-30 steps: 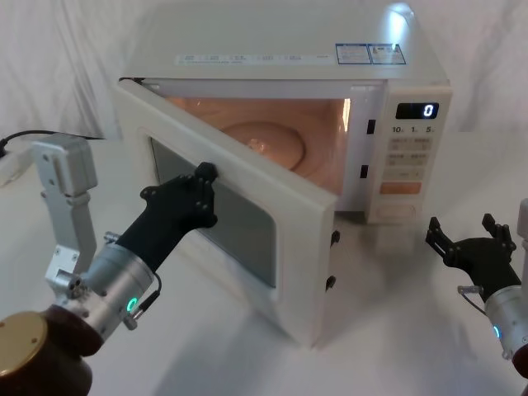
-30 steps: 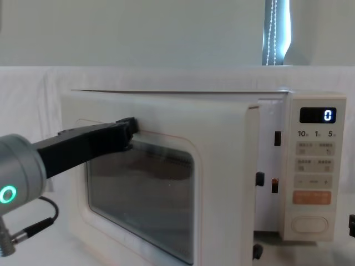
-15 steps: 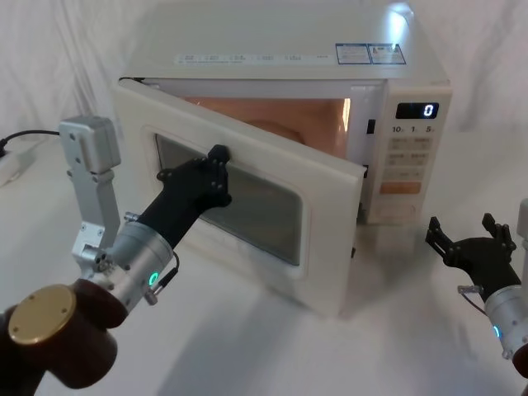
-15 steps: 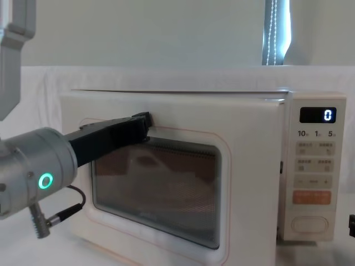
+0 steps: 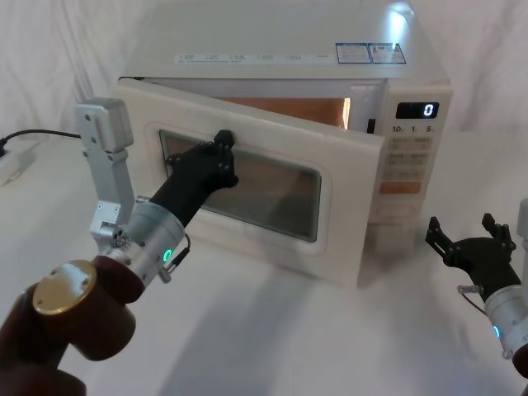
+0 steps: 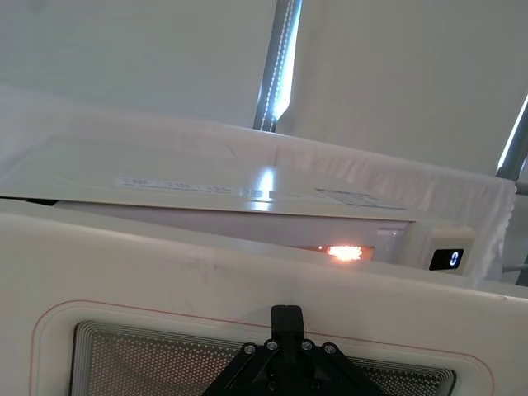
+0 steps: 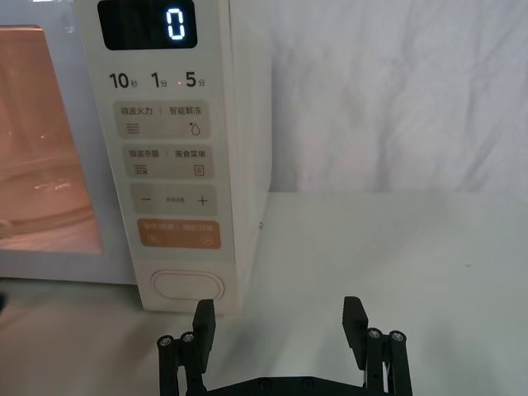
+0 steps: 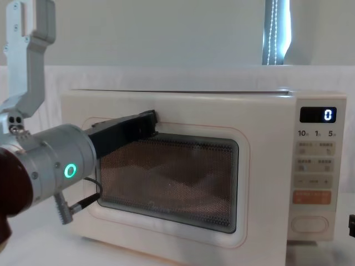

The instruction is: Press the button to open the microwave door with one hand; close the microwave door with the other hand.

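Swung nearer shut vs 1 s ago: microwave door point(image 5: 272, 206), now ajar, cavity lit. Left tool point(image 5: 216, 157) pressing the window top, gripper shut. Right tool point(image 5: 472, 241) spread, idle on desk point(image 5: 272, 346) nr button point(image 7: 188, 286). Risk: fingertip slipping off glass, latch not catching.

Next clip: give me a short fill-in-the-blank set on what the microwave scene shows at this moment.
1. The left gripper presses on the microwave door, which stands ____.
2. The display reads ____.
3. The right gripper, hovering before the button, has its fingers ____.
4. The key just above that button is coloured ____.

Missing words: ajar; 0; open; orange
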Action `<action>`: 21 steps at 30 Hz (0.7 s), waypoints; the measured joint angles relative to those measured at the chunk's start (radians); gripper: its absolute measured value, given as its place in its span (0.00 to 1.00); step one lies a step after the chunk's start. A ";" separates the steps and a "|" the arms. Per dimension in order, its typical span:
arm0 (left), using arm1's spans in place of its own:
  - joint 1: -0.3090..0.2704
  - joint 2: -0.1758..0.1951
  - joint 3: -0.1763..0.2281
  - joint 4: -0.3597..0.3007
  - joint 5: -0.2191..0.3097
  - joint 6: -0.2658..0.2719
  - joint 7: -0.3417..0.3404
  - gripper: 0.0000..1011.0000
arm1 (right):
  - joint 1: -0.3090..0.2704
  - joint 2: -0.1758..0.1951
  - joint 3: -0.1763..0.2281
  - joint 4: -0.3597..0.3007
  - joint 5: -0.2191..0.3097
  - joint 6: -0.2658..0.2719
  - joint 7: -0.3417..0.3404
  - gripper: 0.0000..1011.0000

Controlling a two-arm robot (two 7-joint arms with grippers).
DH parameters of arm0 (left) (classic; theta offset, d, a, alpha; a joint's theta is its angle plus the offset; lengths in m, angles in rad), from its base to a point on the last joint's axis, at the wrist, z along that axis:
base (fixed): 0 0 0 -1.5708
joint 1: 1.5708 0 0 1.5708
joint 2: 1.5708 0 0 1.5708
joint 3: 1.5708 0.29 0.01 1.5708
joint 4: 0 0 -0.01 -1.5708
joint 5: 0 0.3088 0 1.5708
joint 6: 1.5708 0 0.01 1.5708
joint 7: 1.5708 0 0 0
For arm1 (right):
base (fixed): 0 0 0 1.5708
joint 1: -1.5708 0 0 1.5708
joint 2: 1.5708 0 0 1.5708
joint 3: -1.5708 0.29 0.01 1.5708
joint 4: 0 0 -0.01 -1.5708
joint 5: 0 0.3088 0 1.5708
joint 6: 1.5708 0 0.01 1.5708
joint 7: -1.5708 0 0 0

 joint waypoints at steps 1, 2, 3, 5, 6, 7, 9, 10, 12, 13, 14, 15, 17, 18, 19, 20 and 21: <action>-0.008 -0.005 0.001 0.011 0.000 0.000 -0.002 0.00 | 0.000 0.000 0.000 0.000 0.000 0.000 0.000 0.99; -0.012 -0.008 0.002 0.016 0.000 0.000 -0.003 0.00 | 0.000 0.000 0.000 0.000 0.000 0.000 0.000 0.99; -0.016 -0.010 0.003 0.021 0.000 0.001 -0.004 0.00 | 0.000 0.000 0.000 0.000 0.000 0.000 0.000 0.99; -0.024 -0.014 0.006 0.031 0.000 0.003 -0.006 0.00 | 0.000 0.000 0.000 0.000 0.000 0.000 0.000 0.99; -0.031 -0.017 0.008 0.040 0.001 0.006 -0.007 0.00 | 0.000 0.000 0.000 0.000 0.000 0.000 0.000 0.99; -0.035 -0.018 0.010 0.044 0.002 0.007 -0.008 0.00 | 0.000 0.000 0.000 0.000 0.000 0.000 0.000 0.99; -0.045 -0.023 0.014 0.057 0.004 0.013 -0.008 0.00 | 0.000 0.000 0.000 0.000 0.000 0.000 0.000 0.99; -0.049 -0.025 0.016 0.061 0.006 0.015 -0.008 0.00 | 0.000 0.000 0.000 0.000 0.000 0.000 0.000 0.99; -0.059 -0.030 0.019 0.072 0.010 0.018 -0.008 0.00 | 0.000 0.000 0.000 0.000 0.000 0.000 0.000 0.99; -0.062 -0.032 0.020 0.077 0.012 0.019 -0.006 0.00 | 0.000 0.000 0.000 0.000 0.000 0.000 0.000 0.99; -0.066 -0.035 0.021 0.082 0.014 0.019 -0.005 0.00 | 0.000 0.000 0.000 0.000 0.000 0.000 0.000 0.99; -0.072 -0.039 0.023 0.090 0.018 0.020 0.000 0.00 | 0.000 0.000 0.000 0.000 0.000 0.000 0.000 0.99; -0.081 -0.048 0.025 0.102 0.025 0.021 0.007 0.00 | 0.000 0.000 0.000 0.000 0.000 0.000 0.000 0.99; -0.085 -0.050 0.025 0.107 0.027 0.021 0.010 0.00 | 0.000 0.000 0.000 0.000 0.000 0.000 0.000 0.99; -0.089 -0.054 0.026 0.111 0.030 0.021 0.012 0.00 | 0.000 0.000 0.000 0.000 0.000 0.000 0.000 0.99; -0.092 -0.056 0.026 0.114 0.033 0.021 0.014 0.00 | 0.000 0.000 0.000 0.000 0.000 0.000 0.000 0.99; -0.097 -0.062 0.027 0.121 0.038 0.021 0.019 0.00 | 0.000 0.000 0.000 0.000 0.000 0.000 0.000 0.99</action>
